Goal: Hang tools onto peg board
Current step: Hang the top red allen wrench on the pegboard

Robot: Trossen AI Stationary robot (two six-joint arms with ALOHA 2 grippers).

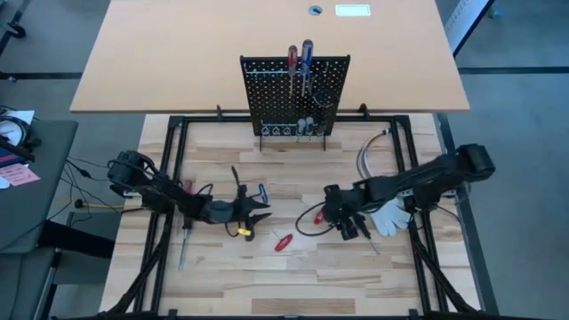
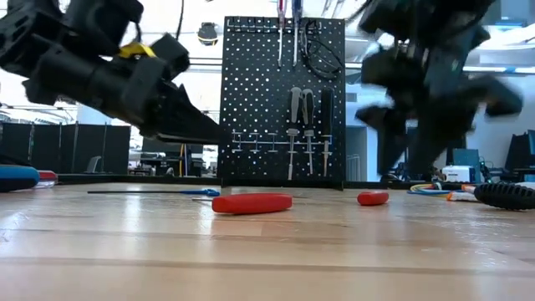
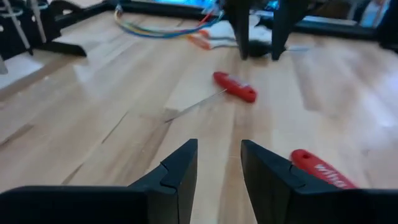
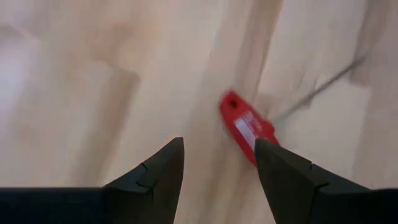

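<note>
Right pincer (image 1: 335,219): fingers apart, empty, low over the bench, right of centre. A red-handled screwdriver (image 4: 247,127) lies on the wood just ahead of its tips, not between them; in the high view this same tool sits just beside the pincer.

Left pincer (image 1: 258,213): fingers apart with a narrow gap, nothing between them, left of centre. A second red-handled screwdriver (image 3: 320,170) lies on the wood just beside one finger; in the high view it lies just below and to the right of that pincer.

Peg board (image 1: 296,93): black, perforated, upright on feet at the far edge of the bench, well apart from both pincers. A red-handled tool (image 1: 292,60) and a blue-handled tool (image 1: 308,55) hang at its top; several small screwdrivers (image 2: 308,125) hang in a row lower down.

Bench (image 1: 267,284): pale wooden planks inside a black frame; a larger tan tabletop (image 1: 178,53) stands behind it.

Other items: a white glove (image 1: 391,216) under the right arm; a grey coiled cable (image 1: 369,156) near the board's right foot; a long slim tool (image 1: 184,240) by the left frame rail; a blue-handled tool (image 1: 260,190) near the left pincer.

Room: the low view shows bright windows and dark partitions beyond the board.
</note>
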